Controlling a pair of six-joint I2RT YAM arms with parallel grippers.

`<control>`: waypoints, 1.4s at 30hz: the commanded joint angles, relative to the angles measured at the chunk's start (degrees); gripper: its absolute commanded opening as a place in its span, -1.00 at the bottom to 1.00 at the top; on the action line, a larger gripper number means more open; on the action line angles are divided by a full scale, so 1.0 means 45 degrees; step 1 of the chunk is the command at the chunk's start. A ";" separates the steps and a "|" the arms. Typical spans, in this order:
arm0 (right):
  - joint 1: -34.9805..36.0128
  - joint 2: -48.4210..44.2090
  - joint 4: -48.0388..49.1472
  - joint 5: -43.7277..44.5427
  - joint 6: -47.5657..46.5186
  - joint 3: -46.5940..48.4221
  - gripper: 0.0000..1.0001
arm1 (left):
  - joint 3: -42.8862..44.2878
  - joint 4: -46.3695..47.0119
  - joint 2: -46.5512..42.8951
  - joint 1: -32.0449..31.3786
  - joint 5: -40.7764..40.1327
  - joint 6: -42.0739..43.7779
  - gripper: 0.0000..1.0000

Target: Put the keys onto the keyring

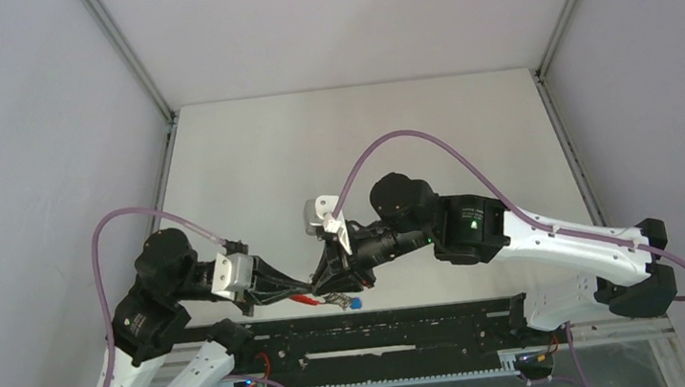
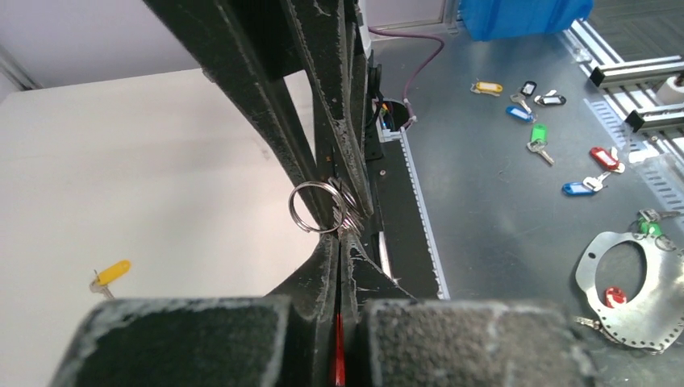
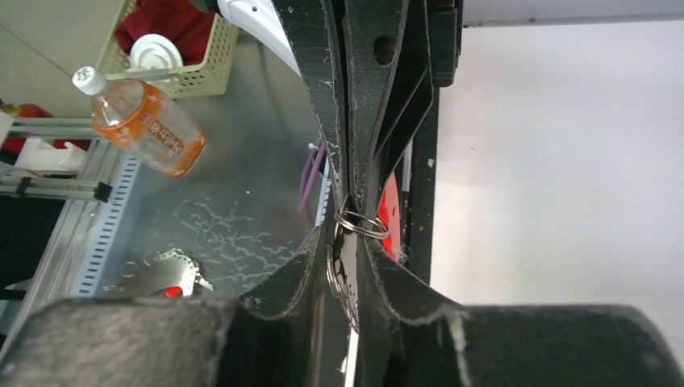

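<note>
Both grippers meet near the table's front edge. My left gripper (image 1: pixel 299 295) (image 2: pixel 342 242) is shut on the keyring's red tag (image 1: pixel 308 299), which shows as a red sliver between its jaws (image 2: pixel 337 359). My right gripper (image 1: pixel 333 289) (image 3: pixel 348 235) is slightly open around the keyring's grey metal rings (image 3: pixel 342 272). One ring (image 2: pixel 317 207) sticks out sideways (image 3: pixel 362 225), with the red tag (image 3: pixel 391 211) behind it. The blue-headed key (image 1: pixel 357 301) hangs just below the ring cluster. The yellow-headed key (image 2: pixel 110 274) lies loose on the white table, apart from both grippers.
A black rail (image 1: pixel 382 329) runs along the table's near edge. Off the table on a metal floor lie several tagged keys (image 2: pixel 536 133), a perforated metal plate (image 2: pixel 637 282) and a blue bin (image 2: pixel 524 16). A bottle (image 3: pixel 145 121) and a basket (image 3: pixel 165 48) are there too.
</note>
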 commanded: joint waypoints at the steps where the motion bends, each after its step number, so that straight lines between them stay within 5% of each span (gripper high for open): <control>1: -0.0402 -0.0505 0.1096 -0.1254 0.0435 -0.0184 -0.33 | 0.0246 -0.0498 -0.0094 0.0033 0.0370 0.1714 -0.99; 5: -0.0829 -0.0821 0.1707 -0.2917 0.0959 -0.0454 -0.06 | 0.0494 -0.1180 -0.0059 0.0038 0.0272 0.2908 -0.99; 12: -0.1594 -0.0964 0.1680 -0.3952 0.1139 -0.0448 0.00 | 0.0766 -0.1776 -0.0041 0.0029 0.0363 0.4018 -0.99; 21: -0.2615 -0.1347 0.1021 -0.5450 -0.1426 -0.0527 0.26 | 0.1208 -0.1703 -0.0047 0.0023 0.1336 0.3809 -0.99; 42: 0.0281 -0.0927 0.3174 -0.0253 -0.5803 -0.1574 0.19 | 0.1536 -0.0520 -0.0043 0.0023 0.2336 0.2578 -0.99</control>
